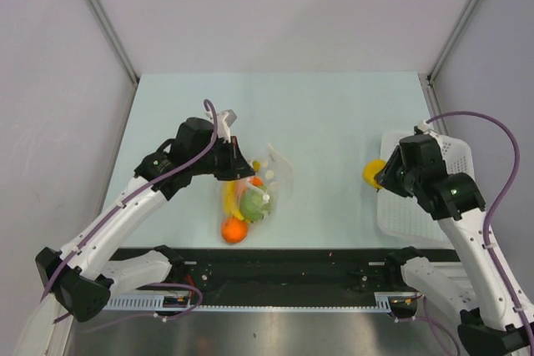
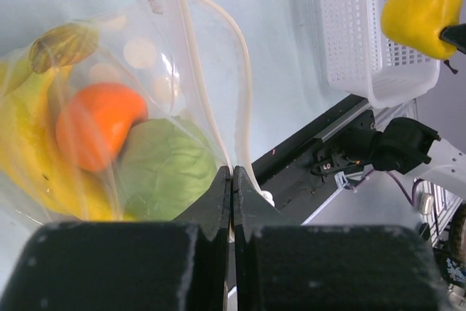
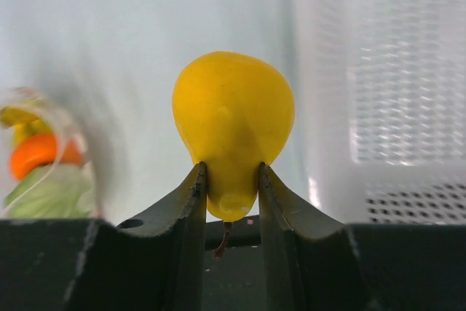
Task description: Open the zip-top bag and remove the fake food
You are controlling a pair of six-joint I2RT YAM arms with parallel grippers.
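My left gripper (image 1: 242, 168) (image 2: 231, 180) is shut on the edge of the clear zip-top bag (image 1: 269, 174) (image 2: 167, 49), just by its zip strip. The bag hangs from that grip over the table. Through the plastic I see fake food: a yellow banana bunch (image 1: 231, 199) (image 2: 29, 158), a round orange (image 1: 234, 230) (image 2: 95, 125), which is blurred, and a pale green cabbage (image 1: 254, 204) (image 2: 164, 169). My right gripper (image 1: 377, 177) (image 3: 231, 180) is shut on the narrow stem end of a yellow pear-shaped fruit (image 1: 370, 174) (image 3: 233, 118), held in the air left of the basket.
A white perforated basket (image 1: 446, 206) (image 3: 393, 107) (image 2: 349, 27) stands at the table's right edge, close to my right gripper. A black rail (image 1: 292, 260) runs along the near edge below the bag.
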